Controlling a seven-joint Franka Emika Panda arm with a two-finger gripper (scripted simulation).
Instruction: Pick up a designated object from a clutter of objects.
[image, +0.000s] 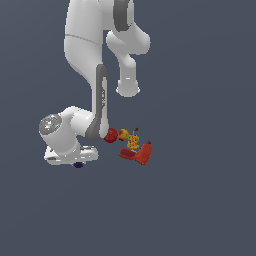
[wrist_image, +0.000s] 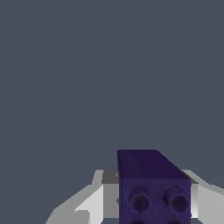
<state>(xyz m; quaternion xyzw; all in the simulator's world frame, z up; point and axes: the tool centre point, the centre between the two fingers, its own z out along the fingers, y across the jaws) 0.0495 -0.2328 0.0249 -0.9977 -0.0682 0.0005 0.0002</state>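
Wrist view: a dark purple block (wrist_image: 153, 188) fills the near part of the picture, a long box shape with two round sockets on the face turned to the camera. It sits between the two pale fingers (wrist_image: 94, 203) of the tool (wrist_image: 148, 205), one finger on each side and both against its flanks, so the tool is clamped on the block. Behind it there is only plain grey table (wrist_image: 109, 65).

In the exterior view the white arm (image: 85, 60) folds down to a low wrist, and the tool (image: 78, 161) points downward with a small dark purple speck, the block (image: 78, 164), showing at its tip. No table edge or corner is in the picture, so the block cannot be placed against them. Whether the block touches the table or hangs just above it cannot be told.

The clutter lies apart from the tool, towards the exterior view's right: a red ball (image: 110, 135), a yellow-red ball (image: 123, 134), a yellow patterned piece (image: 133, 142), a red bottle-like shape (image: 144, 154) and a flat red piece (image: 127, 154), all close together.
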